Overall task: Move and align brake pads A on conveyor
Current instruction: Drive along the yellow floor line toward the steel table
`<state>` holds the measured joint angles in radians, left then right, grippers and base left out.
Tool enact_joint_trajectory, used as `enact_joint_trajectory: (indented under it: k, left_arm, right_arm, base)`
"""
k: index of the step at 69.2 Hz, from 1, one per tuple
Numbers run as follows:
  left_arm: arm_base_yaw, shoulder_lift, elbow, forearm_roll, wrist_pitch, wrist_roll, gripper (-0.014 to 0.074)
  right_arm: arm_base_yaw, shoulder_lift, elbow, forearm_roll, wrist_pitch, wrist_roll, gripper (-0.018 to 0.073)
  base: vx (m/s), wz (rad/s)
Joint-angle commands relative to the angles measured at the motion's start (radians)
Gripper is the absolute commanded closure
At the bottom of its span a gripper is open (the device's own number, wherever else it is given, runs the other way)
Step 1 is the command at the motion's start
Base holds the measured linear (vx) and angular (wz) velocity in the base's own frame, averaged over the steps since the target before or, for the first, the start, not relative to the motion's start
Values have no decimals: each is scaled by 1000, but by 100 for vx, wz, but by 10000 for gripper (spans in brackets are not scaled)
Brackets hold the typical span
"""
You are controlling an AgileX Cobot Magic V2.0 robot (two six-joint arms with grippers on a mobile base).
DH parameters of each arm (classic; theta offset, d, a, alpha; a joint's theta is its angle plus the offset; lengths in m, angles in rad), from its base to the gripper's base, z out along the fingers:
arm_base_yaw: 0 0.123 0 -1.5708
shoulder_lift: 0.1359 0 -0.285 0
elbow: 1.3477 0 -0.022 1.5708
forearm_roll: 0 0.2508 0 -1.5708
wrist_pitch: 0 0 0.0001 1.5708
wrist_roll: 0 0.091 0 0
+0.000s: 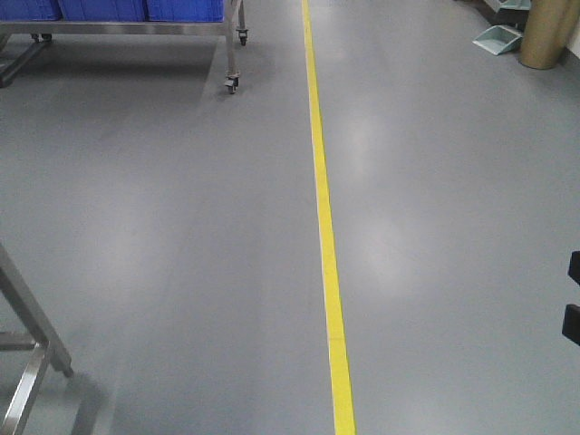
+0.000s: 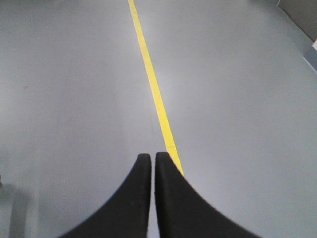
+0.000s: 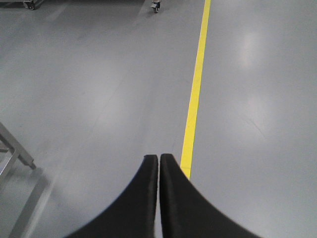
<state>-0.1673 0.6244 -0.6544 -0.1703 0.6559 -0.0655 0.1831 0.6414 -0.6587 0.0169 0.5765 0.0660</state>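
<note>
No brake pads and no conveyor show in any view; both are out of view. In the left wrist view my left gripper [image 2: 153, 156] is shut with nothing in it, its black fingers side by side above bare grey floor. My right gripper [image 3: 159, 158] is likewise shut and empty in the right wrist view, over the same floor beside a yellow line. Only my right gripper's jaws show in the front view; the two black parts [image 1: 573, 308] sit at its right edge.
A yellow floor line [image 1: 324, 227] runs away down the grey floor. A steel cart on castors [image 1: 234, 83] with blue bins [image 1: 91, 9] stands far left. A steel frame leg [image 1: 32, 353] is near left. A tan drum [image 1: 548, 32] and a dustpan [image 1: 497, 38] sit far right.
</note>
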Motion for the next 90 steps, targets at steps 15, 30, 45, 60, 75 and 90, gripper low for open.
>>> enact_joint_trajectory:
  k: [15, 30, 45, 60, 75, 90]
  left_arm:
    - [-3, -2, -25, -11, -63, -1, 603]
    - [-3, 0, -25, -11, -63, -1, 603]
    - [-3, -2, -25, -11, -63, -1, 603]
    - [-3, -2, -25, -11, -63, -1, 603]
    - [-3, -2, -25, -11, -63, -1, 603]
    - [-3, -2, -25, -11, -63, -1, 603]
  right_arm:
    - [1, -1, -25, -4, -70, -4, 569]
    - [1, 1, -25, -4, -70, -4, 569]
    - [1, 3, -25, -4, -71, -4, 569]
    - [1, 3, -25, -4, -71, -4, 569]
    - [1, 3, -25, -4, -71, -4, 569]
    - [1, 3, -25, -4, -71, -4, 569]
  base:
    - [52, 7]
    - [53, 4]
    - [49, 2]
    - [44, 0]
    - [39, 0]
    - [33, 2]
